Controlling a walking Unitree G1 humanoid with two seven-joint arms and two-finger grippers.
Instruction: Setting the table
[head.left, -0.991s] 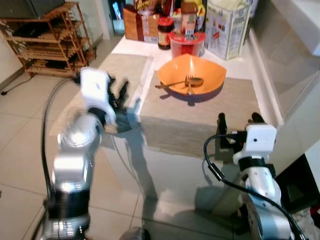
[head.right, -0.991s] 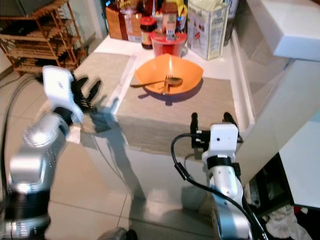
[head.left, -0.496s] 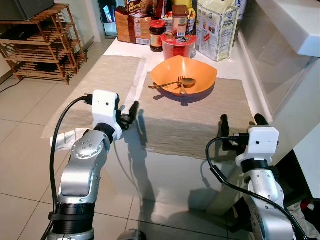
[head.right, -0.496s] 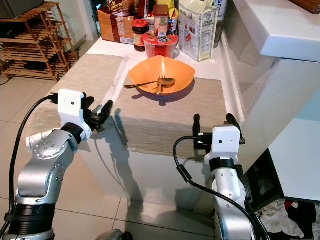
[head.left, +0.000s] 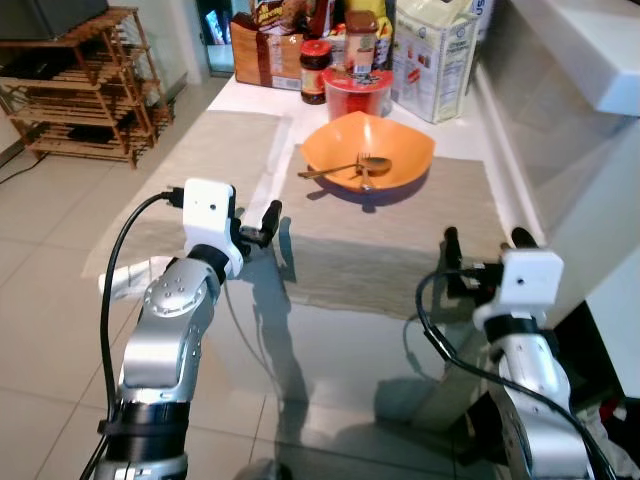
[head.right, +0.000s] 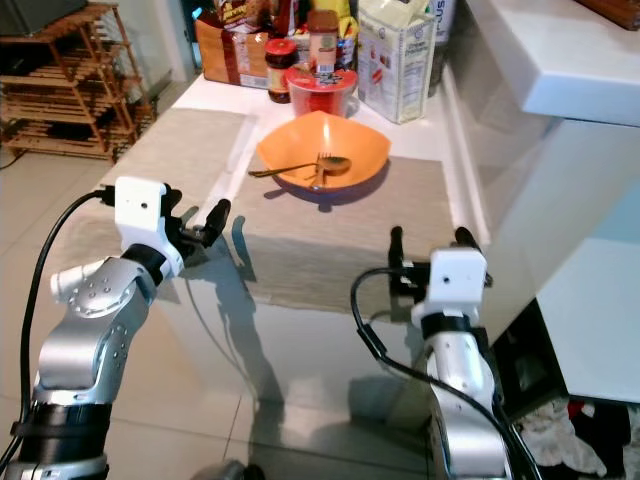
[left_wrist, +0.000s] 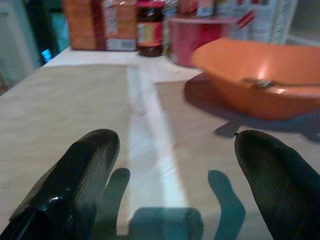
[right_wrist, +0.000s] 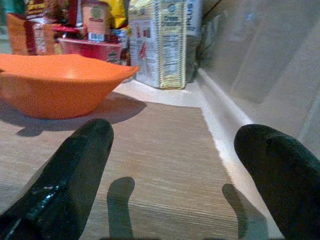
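Observation:
An orange bowl (head.left: 367, 150) stands on a beige placemat (head.left: 400, 240) at the middle of the white counter, with a golden fork and spoon (head.left: 355, 166) lying inside it. A second beige placemat (head.left: 215, 165) lies to its left. My left gripper (head.right: 200, 222) is open and hovers low over the counter's front edge, by the gap between the two mats, holding nothing. In the left wrist view its fingers (left_wrist: 75, 175) frame the white gap and the bowl (left_wrist: 255, 80) beyond. My right gripper (head.left: 484, 238) is open and empty at the right mat's front right corner.
Jars, a red tub (head.left: 357, 88) and cartons (head.left: 432, 55) crowd the back of the counter behind the bowl. A white ledge (head.right: 560, 60) rises along the right side. A wooden rack (head.left: 80, 90) stands on the tiled floor at left.
My left arm, blurred and swinging a second ago, has settled with its gripper at the counter's front edge. The head camera shifted slightly. The right arm holds its place.

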